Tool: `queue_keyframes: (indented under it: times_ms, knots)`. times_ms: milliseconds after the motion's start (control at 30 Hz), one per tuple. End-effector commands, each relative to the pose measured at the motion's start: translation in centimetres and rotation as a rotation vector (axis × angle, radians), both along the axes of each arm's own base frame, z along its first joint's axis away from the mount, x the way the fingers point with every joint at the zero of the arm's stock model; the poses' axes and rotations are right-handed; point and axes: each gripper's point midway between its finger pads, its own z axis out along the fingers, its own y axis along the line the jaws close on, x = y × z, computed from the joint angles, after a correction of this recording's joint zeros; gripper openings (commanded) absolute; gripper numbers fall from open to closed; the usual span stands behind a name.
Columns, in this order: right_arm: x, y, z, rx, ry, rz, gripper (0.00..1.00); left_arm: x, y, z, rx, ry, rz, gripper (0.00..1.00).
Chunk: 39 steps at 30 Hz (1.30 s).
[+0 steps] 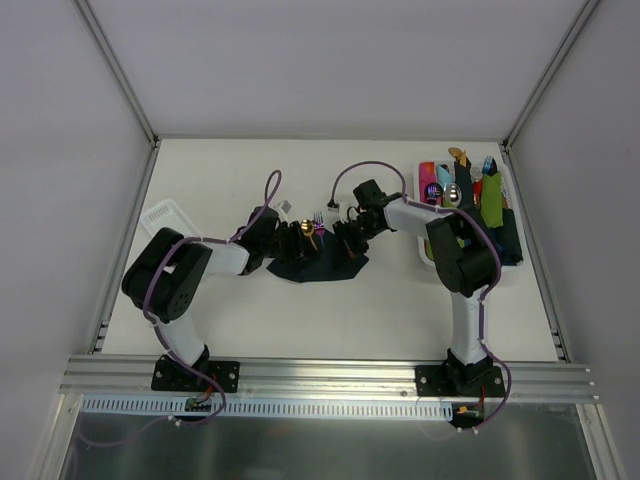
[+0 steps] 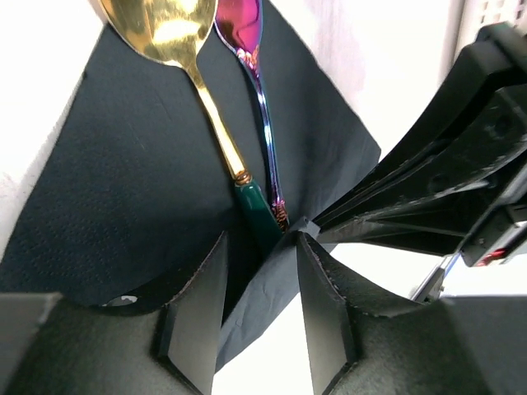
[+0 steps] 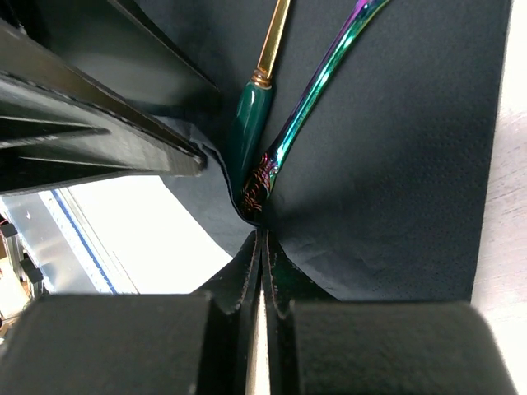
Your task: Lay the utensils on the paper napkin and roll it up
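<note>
Both utensils are on the napkin [image 1: 315, 265], which lies in the middle of the surface [image 1: 300, 330], between my 2 arms. The spoon [image 2: 165, 29] and the fork [image 2: 239, 25] lie side by side, almost parallel. Their heads point away from the arm bases and their handle ends converge at the napkin's near edge. That long axis is what I go by: I judge the roll has to run along it, so the sheet must wrap sideways over the 2 handles.

The handle ends are where both tools meet. The right tool [image 3: 262, 247] comes in from the right with its fingers pressed together. The napkin puckers straight into their tips, just beside the fork's handle end, so I read it as pinching the sheet's edge and lifting a small fold. The left tool [image 2: 262, 255] comes in from the left with its fingers spread. That raised fold stands between them, just short of the spoon's green handle end, and I see no grip on it yet.

Neither arm is clearly nearer, since both sit at the same corner. The right has the sheet, and the left is lined up to take the fold.

I can read no brand, label or writing in any view.
</note>
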Motion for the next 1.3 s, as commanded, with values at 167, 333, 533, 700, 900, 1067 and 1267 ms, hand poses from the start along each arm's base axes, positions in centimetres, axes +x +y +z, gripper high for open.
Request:
queue_keyframes:
  times_ms: [167,333,533,700,900,1067,1267]
  knots:
    - [0.8,0.1,0.5,0.009,-0.012,0.007,0.00,0.9,-0.6,1.1,-0.064,-0.062,-0.035,0.29]
    - [0.9,0.2,0.4,0.006,-0.009,0.005,0.00,1.0,-0.3,0.9,-0.067,-0.051,-0.012,0.16]
    - [0.7,0.1,0.9,0.009,-0.007,0.004,0.02,1.2,0.0,-0.1,-0.039,-0.011,0.003,0.01]
    - [0.5,0.3,2.3,0.025,-0.008,-0.004,0.08,1.0,0.4,-1.0,-0.005,0.020,0.014,0.00]
    - [1.0,-0.4,5.3,0.044,-0.034,-0.040,0.23,0.8,0.9,-2.1,0.038,0.051,0.030,0.00]
    - [2.0,-3.3,6.6,0.006,-0.060,-0.120,0.36,0.8,1.0,-2.6,0.050,0.068,0.029,0.00]
    - [3.4,-7.5,4.9,-0.169,-0.112,-0.177,0.48,0.9,0.9,-3.1,0.052,0.084,0.031,0.00]
